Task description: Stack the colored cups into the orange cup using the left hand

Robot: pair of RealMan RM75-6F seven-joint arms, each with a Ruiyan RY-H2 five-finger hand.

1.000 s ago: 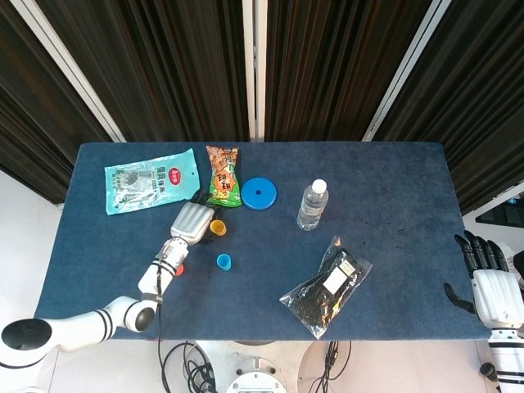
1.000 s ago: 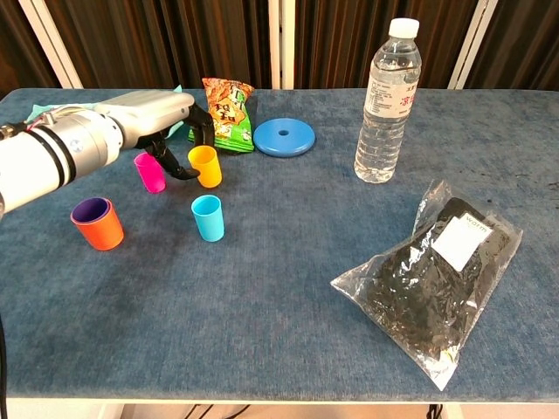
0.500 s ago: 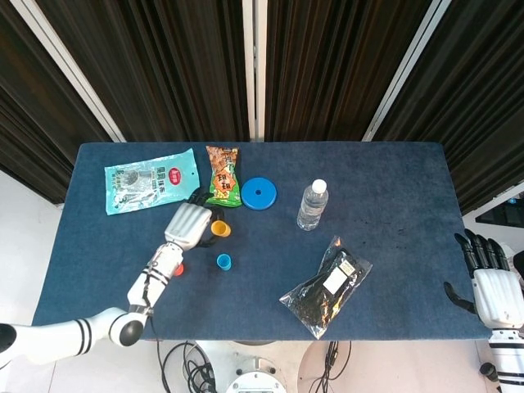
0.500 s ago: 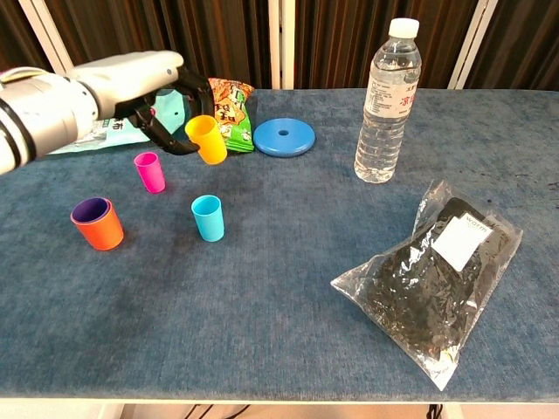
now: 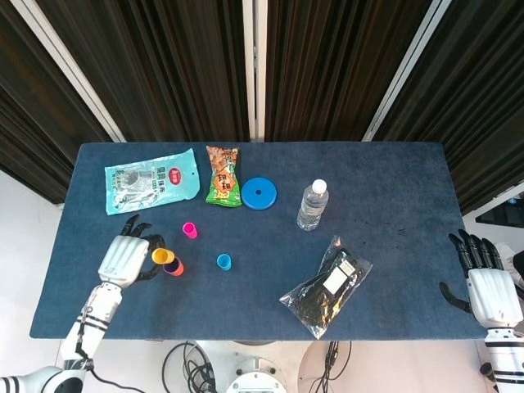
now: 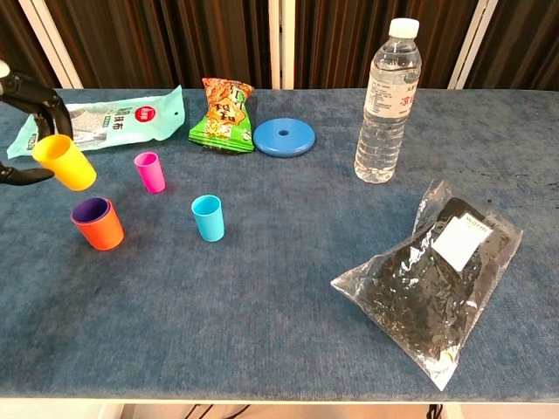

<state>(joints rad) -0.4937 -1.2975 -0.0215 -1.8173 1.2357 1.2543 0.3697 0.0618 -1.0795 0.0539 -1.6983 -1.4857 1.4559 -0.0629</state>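
My left hand (image 5: 124,258) holds a yellow cup (image 5: 160,256) tilted in the air, just left of and above the orange cup (image 5: 173,267). In the chest view the yellow cup (image 6: 65,161) hangs at the left edge, pinched by dark fingers (image 6: 33,94), above the orange cup (image 6: 98,223), which has a purple cup nested inside. A pink cup (image 6: 150,171) and a light blue cup (image 6: 208,217) stand upright on the blue table (image 6: 262,288). My right hand (image 5: 490,282) rests off the table's right edge, fingers spread, holding nothing.
A snack bag (image 6: 224,113), a teal packet (image 6: 109,122) and a blue disc (image 6: 284,137) lie along the back. A water bottle (image 6: 387,100) stands at the right, and a clear bag of dark items (image 6: 432,275) lies near the front right.
My left hand has lifted the yellow cup from beside the snack bag and carried it left and toward me, to beside the orange cup. The right hand stays still.
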